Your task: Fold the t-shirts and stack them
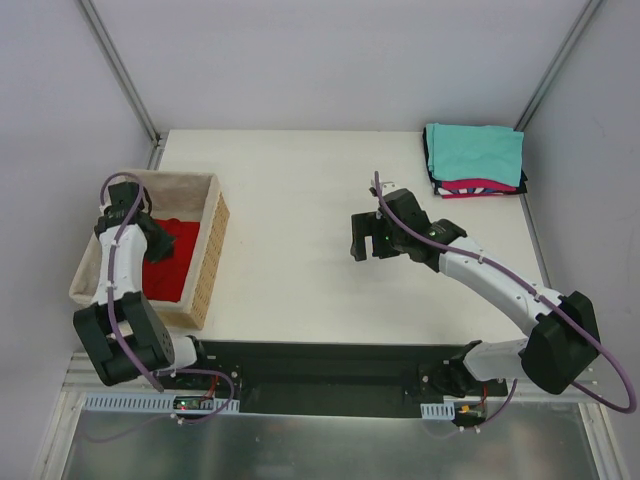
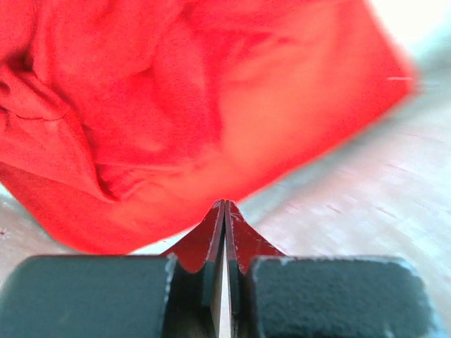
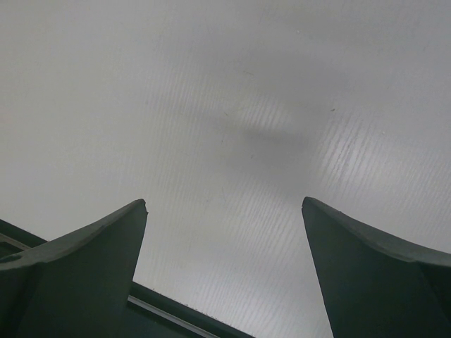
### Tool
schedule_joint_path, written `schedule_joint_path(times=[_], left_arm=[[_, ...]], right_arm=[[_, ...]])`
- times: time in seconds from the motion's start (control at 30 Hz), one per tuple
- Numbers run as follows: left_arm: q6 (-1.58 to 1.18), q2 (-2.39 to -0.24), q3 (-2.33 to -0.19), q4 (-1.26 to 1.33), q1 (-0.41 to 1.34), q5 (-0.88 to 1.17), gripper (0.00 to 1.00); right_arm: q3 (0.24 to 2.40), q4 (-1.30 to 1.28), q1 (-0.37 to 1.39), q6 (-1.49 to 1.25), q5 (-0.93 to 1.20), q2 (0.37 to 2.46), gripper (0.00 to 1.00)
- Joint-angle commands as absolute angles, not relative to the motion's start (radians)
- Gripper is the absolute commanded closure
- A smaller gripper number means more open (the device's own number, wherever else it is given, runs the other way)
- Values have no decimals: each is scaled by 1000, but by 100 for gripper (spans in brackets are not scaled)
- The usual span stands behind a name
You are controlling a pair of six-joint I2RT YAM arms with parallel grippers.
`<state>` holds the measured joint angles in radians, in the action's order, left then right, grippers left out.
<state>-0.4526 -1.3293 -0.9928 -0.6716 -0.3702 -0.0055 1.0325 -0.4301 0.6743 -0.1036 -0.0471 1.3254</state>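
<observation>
Basket [image 1: 212, 252]: rectangular, woven wicker, beige lining.
Red shirt [image 1: 176, 262]: inside basket, a soft crumpled heap.
Left gripper [image 2: 224, 208]: inside basket, closed, tips meeting at the shirt's edge; nothing pinched.
Right gripper [image 1: 368, 241]: right of basket, well apart, spread wide, empty.
Stack [image 1: 475, 155]: far right of basket; flat folded rectangles, teal on top.

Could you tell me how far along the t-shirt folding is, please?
Done: a folded stack, teal t-shirt on top, sits at the far right corner of the table. In hand: nothing; the left gripper is shut over the red t-shirt inside the basket. Left: lift it out, fold it, add it to the stack; the right gripper hangs open.
</observation>
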Motion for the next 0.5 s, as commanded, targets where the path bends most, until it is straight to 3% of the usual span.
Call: schedule_joint_path(times=[0.0, 0.33, 0.47], left_arm=[[-453, -1201, -1063, -684, -374, 93, 100], [-477, -1101, -1229, -670, -370, 314, 100], [-474, -1088, -1246, -661, -360, 308, 100]], right_arm=[[1039, -423, 678, -104, -57, 1290, 3], [1032, -433, 684, -110, -57, 1282, 3], [1028, -430, 689, -115, -60, 1281, 3]])
